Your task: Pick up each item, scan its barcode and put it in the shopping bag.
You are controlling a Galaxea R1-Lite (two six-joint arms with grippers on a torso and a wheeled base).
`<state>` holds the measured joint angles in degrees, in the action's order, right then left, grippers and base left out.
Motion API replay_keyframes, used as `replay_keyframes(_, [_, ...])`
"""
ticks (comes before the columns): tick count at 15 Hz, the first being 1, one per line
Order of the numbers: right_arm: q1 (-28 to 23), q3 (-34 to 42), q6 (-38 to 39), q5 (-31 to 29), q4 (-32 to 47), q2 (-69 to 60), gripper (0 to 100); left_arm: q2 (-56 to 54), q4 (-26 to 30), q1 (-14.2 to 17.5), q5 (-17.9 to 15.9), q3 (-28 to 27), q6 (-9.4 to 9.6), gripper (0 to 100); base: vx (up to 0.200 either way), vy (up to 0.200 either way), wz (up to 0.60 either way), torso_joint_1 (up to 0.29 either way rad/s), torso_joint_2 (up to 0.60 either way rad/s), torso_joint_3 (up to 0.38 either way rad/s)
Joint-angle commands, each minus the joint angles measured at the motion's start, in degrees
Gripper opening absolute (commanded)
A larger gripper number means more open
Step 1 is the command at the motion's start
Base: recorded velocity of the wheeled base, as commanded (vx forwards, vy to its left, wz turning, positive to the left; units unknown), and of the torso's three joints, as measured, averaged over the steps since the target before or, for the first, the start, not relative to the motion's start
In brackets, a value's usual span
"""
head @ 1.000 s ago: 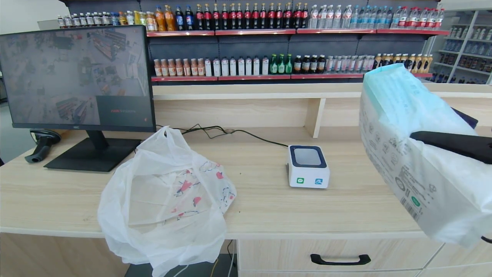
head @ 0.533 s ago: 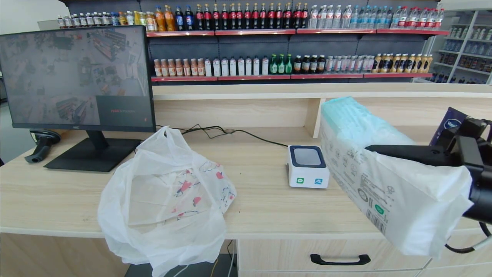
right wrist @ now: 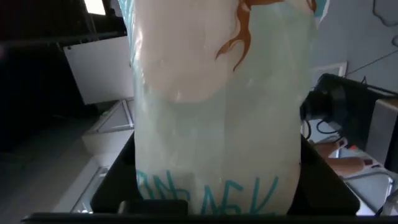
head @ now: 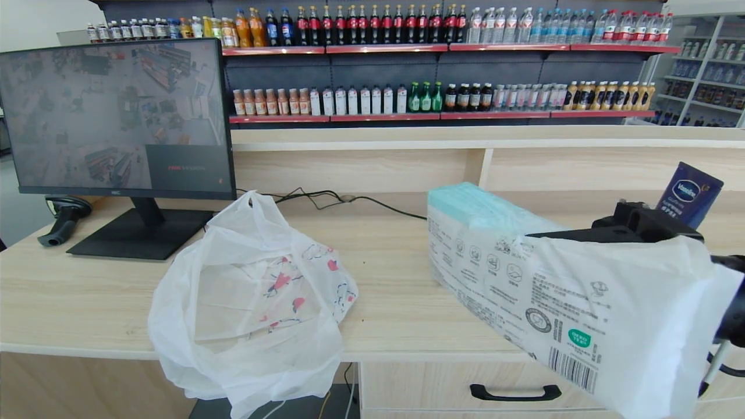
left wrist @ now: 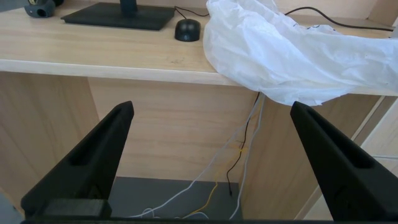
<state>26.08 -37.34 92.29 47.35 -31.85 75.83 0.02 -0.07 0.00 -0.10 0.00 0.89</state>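
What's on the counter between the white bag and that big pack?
Nothing: in the head view, bare counter separates the bag from the pack.

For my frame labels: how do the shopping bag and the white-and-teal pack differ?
The shopping bag lies slumped on the counter, hanging over its front edge; the white-and-teal pack is held tilted above the counter in the right gripper. The bag is limp and translucent; the pack is plump and full. Both are mostly white plastic.

The left gripper (left wrist: pixel 211 112) has two long matte-black fingers (left wrist: pixel 93 162) — flat, wedge-shaped, tapering to the tips. The right gripper (right wrist: pixel 216 186) is equally black, on a blocky wrist (head: pixel 640 222) — a thin black cable (head: pixel 722 370) beneath
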Motion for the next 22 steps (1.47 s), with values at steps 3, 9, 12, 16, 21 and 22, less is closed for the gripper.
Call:
replay_keyframes(3, [-0.24, -4.32, 9.31, 1.78, -0.05, 4.51, 0, -0.02, -0.01, 0.00, 0.01, 0.00, -0.01, 100, 0.000, 0.000, 0.00, 0.000, 0.00, 0.000])
replay_keyframes(9, [-3.84, -5.99, 32.33, 8.55, -14.46, 7.49, 0, -0.02, -0.01, 0.00, 0.01, 0.00, -0.01, 100, 0.000, 0.000, 0.00, 0.000, 0.00, 0.000])
replay_keyframes(12, [-4.02, -3.62, 40.24, 9.34, -21.58, 7.58, 0, -0.02, -0.01, 0.00, 0.01, 0.00, -0.01, 100, 0.000, 0.000, 0.00, 0.000, 0.00, 0.000])
replay_keyframes(16, [-0.76, 0.34, 42.71, 9.34, -28.97, 7.06, 0, -0.02, -0.01, 0.00, 0.01, 0.00, -0.01, 100, 0.000, 0.000, 0.00, 0.000, 0.00, 0.000])
replay_keyframes(21, [2.49, 0.43, 43.58, 9.34, -33.45, 7.23, 0, -0.02, -0.01, 0.00, 0.01, 0.00, -0.01, 100, 0.000, 0.000, 0.00, 0.000, 0.00, 0.000])
replay_keyframes(22, [3.37, 1.13, 43.85, 9.34, -35.91, 7.14, 0, -0.02, -0.01, 0.00, 0.01, 0.00, -0.01, 100, 0.000, 0.000, 0.00, 0.000, 0.00, 0.000])
